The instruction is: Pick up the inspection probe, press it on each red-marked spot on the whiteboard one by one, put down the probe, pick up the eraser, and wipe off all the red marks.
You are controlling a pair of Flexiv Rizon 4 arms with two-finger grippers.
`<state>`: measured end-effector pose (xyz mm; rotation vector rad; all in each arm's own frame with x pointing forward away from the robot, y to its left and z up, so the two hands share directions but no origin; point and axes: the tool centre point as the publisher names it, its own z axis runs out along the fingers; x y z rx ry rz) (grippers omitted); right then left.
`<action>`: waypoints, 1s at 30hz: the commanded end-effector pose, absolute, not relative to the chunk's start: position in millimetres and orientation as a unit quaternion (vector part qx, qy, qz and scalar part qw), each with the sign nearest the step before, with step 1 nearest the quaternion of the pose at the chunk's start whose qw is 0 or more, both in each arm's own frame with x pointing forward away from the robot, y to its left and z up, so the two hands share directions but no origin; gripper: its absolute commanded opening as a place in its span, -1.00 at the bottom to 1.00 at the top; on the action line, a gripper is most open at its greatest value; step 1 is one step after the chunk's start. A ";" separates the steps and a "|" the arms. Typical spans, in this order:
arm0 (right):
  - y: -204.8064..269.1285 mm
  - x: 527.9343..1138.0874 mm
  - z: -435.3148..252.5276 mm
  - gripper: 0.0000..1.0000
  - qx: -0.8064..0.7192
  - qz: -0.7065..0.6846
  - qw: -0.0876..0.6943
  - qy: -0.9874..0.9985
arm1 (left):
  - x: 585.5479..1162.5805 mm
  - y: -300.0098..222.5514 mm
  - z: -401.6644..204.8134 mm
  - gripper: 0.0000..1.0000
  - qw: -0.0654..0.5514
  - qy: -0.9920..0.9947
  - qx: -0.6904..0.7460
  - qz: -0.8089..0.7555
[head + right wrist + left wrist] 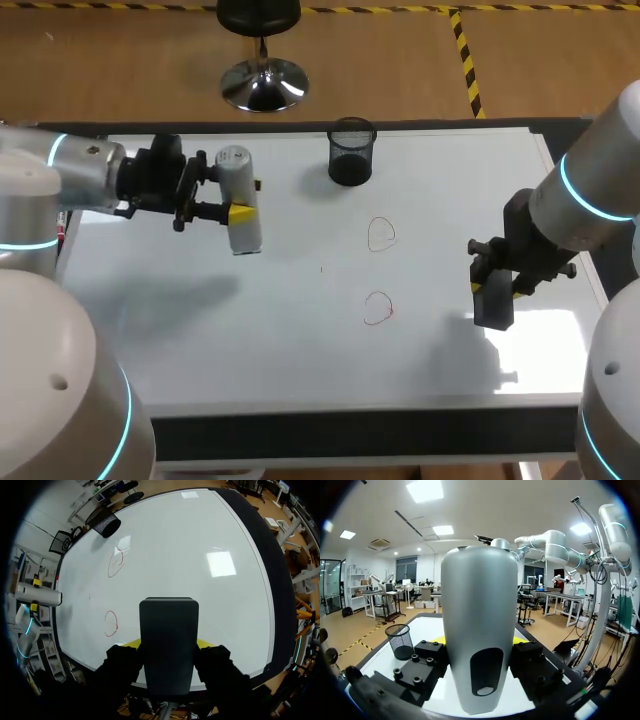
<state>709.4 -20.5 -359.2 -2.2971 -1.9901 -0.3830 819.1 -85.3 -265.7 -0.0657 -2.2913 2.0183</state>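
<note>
My left gripper (236,207) is shut on the grey inspection probe (238,225), which it holds above the whiteboard's (300,330) far left part. In the left wrist view the probe (479,630) stands upright between the fingers. My right gripper (500,292) is shut on the black eraser (493,312) over the board's right side. The eraser (168,625) sits between the yellow tips in the right wrist view. Two red loops are drawn mid-board: a far one (381,233) and a near one (378,308), left of the eraser. Both loops (116,562) (111,623) also show in the right wrist view.
A black mesh cup (351,152) stands at the board's far edge, right of the probe; it also shows beside the left gripper (400,641). The board's dark frame (350,432) runs along the near edge.
</note>
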 end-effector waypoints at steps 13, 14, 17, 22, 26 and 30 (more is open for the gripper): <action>-21.4 708.8 -358.9 -1.00 -0.749 -0.126 0.039 -0.650 | 815.7 -60.5 -264.9 -1.00 0.047 -0.744 -0.014 0.666; -21.4 708.8 -358.9 -1.00 -0.749 -0.126 0.039 -0.650 | 815.7 -60.5 -264.9 -1.00 0.047 -0.744 -0.014 0.666; -21.4 708.8 -358.9 -1.00 -0.749 -0.126 0.039 -0.650 | 815.7 -60.5 -264.9 -1.00 0.047 -0.744 -0.014 0.666; -21.4 708.8 -358.9 -1.00 -0.749 -0.126 0.039 -0.650 | 815.7 -60.5 -264.9 -1.00 0.047 -0.744 -0.014 0.666; -21.4 708.8 -358.9 -1.00 -0.749 -0.126 0.039 -0.650 | 815.7 -60.5 -264.9 -1.00 0.047 -0.744 -0.014 0.666; -21.4 708.8 -358.9 -1.00 -0.749 -0.126 0.039 -0.650 | 815.7 -60.5 -264.9 -1.00 0.047 -0.744 -0.014 0.666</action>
